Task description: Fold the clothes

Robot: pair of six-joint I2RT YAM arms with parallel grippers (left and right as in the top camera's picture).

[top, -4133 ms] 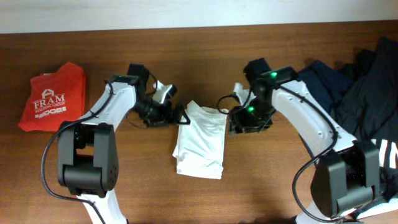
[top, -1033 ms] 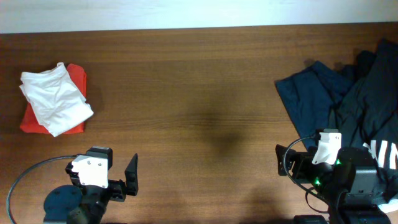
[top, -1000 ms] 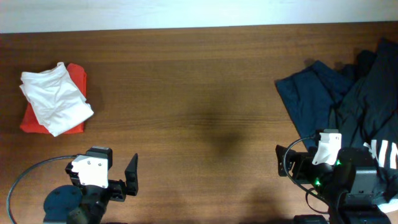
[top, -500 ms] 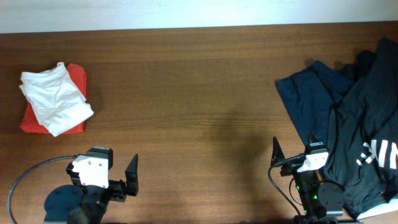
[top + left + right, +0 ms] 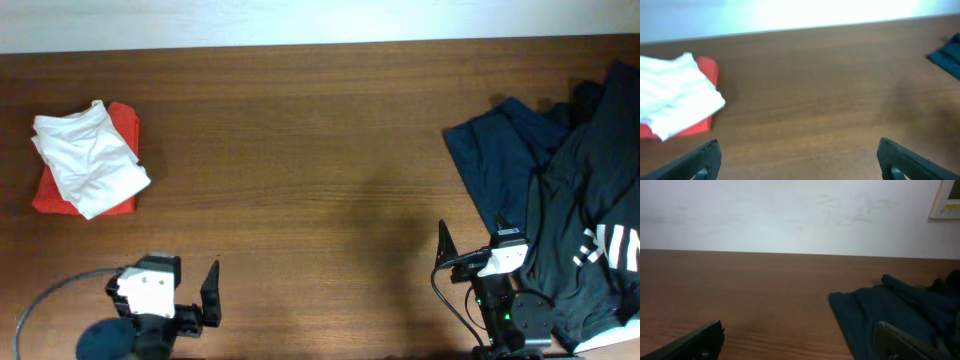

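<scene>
The white T-shirt (image 5: pixel 90 160) lies folded into a compact bundle on top of the red garment (image 5: pixel 52 192). The two are stacked at the far left of the table (image 5: pixel 320 150), with red showing along the stack's near edge and at its far right corner (any print on the red cloth is covered). On the right side a navy garment (image 5: pixel 495 165) lies unfolded and rumpled, reaching in toward the middle of the table. Overlapping its right part, a black garment (image 5: pixel 585 180) with white lettering sprawls down to the near right corner. Both arms sit at the near edge, well apart from each other and from the stack. The left tool (image 5: pixel 799 145) is released, its dark fingers (image 5: pixel 700 161) spread wide with only bare wood between them. Its camera looks across the table at the white-and-red stack on the left and a corner of navy cloth at the right edge. The right tool (image 5: pixel 799 326) is likewise released and grasps nothing, its fingers (image 5: pixel 692 342) wide apart. It faces the pale wall (image 5: pixel 790 215) beyond the table, with the navy garment ahead and to its right. From above, the right arm sits just beside the black garment's near hem; whether they touch I cannot tell.
</scene>
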